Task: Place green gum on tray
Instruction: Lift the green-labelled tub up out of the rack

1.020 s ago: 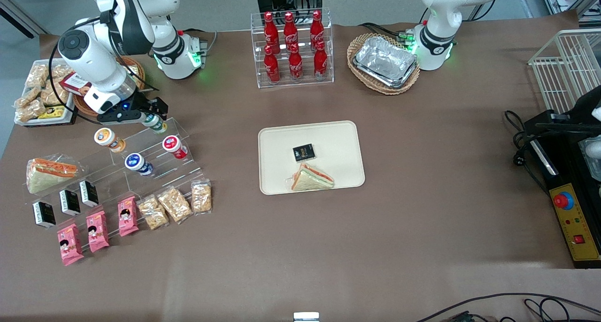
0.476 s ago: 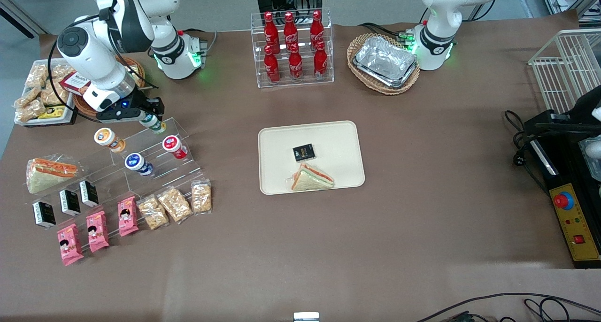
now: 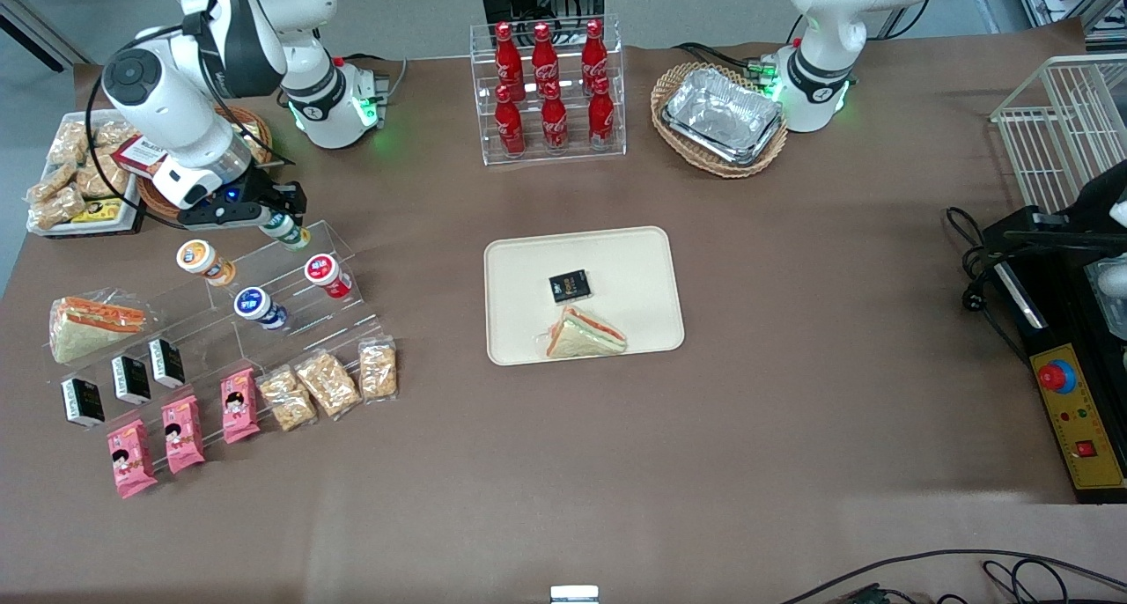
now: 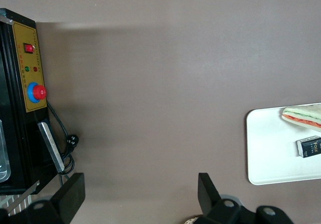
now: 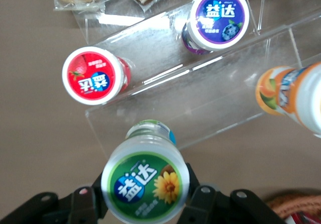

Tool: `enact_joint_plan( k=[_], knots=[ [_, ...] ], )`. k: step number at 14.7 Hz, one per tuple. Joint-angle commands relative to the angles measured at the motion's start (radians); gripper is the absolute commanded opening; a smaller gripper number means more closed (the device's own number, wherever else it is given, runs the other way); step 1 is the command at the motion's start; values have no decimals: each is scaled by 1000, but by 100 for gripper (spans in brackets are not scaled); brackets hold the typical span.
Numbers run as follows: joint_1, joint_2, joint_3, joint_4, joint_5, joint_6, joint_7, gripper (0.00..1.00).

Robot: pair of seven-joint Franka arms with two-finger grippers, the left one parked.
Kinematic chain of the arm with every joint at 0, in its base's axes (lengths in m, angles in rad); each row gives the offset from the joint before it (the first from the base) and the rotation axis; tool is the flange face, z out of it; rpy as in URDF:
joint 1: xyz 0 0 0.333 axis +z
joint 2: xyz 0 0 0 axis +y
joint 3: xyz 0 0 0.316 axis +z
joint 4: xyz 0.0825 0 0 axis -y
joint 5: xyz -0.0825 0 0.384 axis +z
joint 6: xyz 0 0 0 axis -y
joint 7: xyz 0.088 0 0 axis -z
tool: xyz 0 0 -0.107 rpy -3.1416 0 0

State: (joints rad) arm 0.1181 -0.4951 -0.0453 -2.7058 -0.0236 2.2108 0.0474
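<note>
Front view shows me a wide table (image 3: 792, 428) under a brown covering, with grey floor past its edges. Starting at the working arm's end, a bin of snack packs (image 3: 75, 177) sits at the table's edge, and nearer the camera than it I see a wrapped sandwich (image 3: 92, 327), small black boxes (image 3: 130, 379) and pink packets (image 3: 180, 432).

Next comes the clear stepped display stand (image 3: 290, 291). My gripper (image 3: 280, 221) hangs over its top step, fingers closed on the green gum (image 3: 283, 227), which I read as not yet lifted off the stand; the right wrist view shows its lid (image 5: 145, 185) clamped between the two black fingers (image 5: 198, 196). On the steps nearer the camera are the orange-lidded canister (image 3: 201, 259), the blue-lidded canister (image 3: 254, 305) and the red-lidded canister (image 3: 324, 271).

Mid-table lies the tray (image 3: 528, 269), well apart from the stand, carrying a small black packet (image 3: 570, 286) and a sandwich (image 3: 583, 335). A clear rack of red cola bottles (image 3: 548, 89) stands farther from the camera than it.

Toward the parked arm's end I see a wicker basket of foil trays (image 3: 720, 115), a white wire basket (image 3: 1061, 128) and a black control box with a red button (image 3: 1057, 377).
</note>
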Motion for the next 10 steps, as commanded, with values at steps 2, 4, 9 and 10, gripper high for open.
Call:
enact_joint_plan(
  k=[2, 4, 9, 10],
  knots=[
    [6, 6, 10, 216, 4, -236, 6, 43],
    [6, 36, 10, 344, 5, -351, 5, 43],
    [26, 246, 9, 827, 33, -754, -1, 43],
    [28, 277, 9, 890, 34, -788, 5, 43]
  ],
)
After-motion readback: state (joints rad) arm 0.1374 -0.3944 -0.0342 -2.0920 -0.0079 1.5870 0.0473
